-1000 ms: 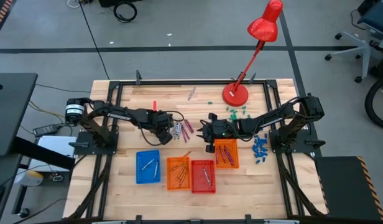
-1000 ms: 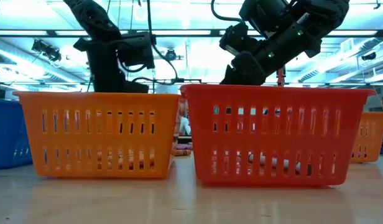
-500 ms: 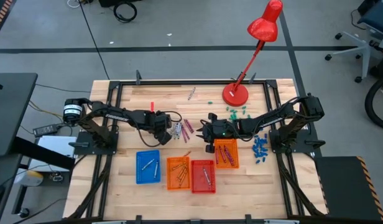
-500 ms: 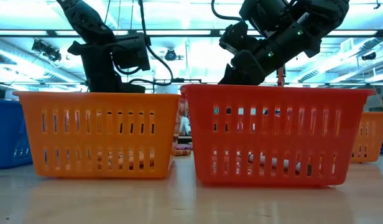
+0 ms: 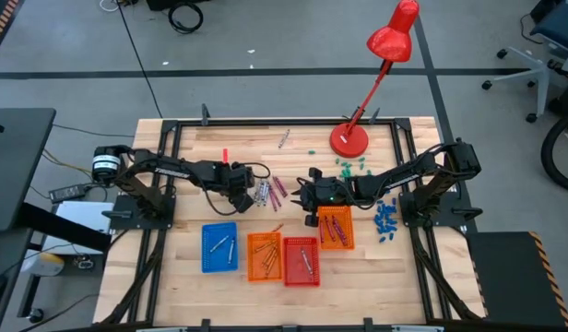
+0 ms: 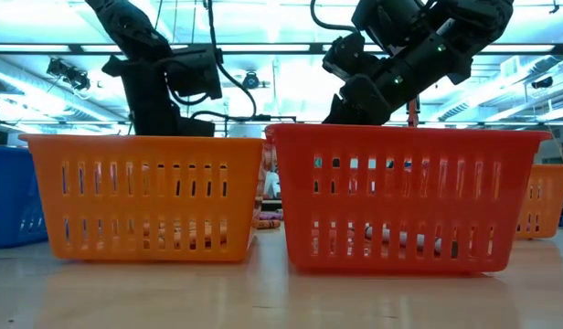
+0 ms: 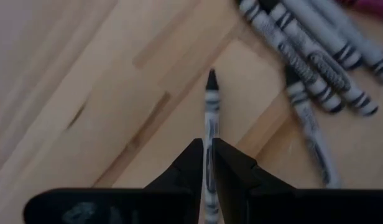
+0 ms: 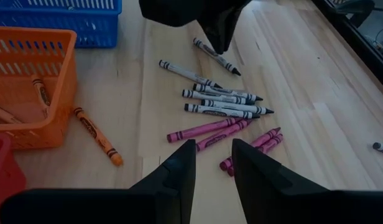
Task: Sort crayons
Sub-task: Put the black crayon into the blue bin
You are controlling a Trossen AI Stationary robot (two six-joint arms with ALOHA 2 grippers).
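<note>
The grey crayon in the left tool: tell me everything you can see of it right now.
The grey crayon is a thin stick in a pale paper wrapper with black bands and a dark pointed tip. The left tool is shut about its middle, so the tip juts forward past the fingers, above the wooden table and apparently clear of it. It lies apart from the loose grey crayons nearby. How far back it reaches is hidden by the fingers.

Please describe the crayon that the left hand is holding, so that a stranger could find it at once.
Start from the red lamp, then go toward the left arm at mid-table. There the left hand is shut on a grey-white crayon beside the loose grey-white crayons. Only this one sits between dark fingers, tip pointing outward.
</note>
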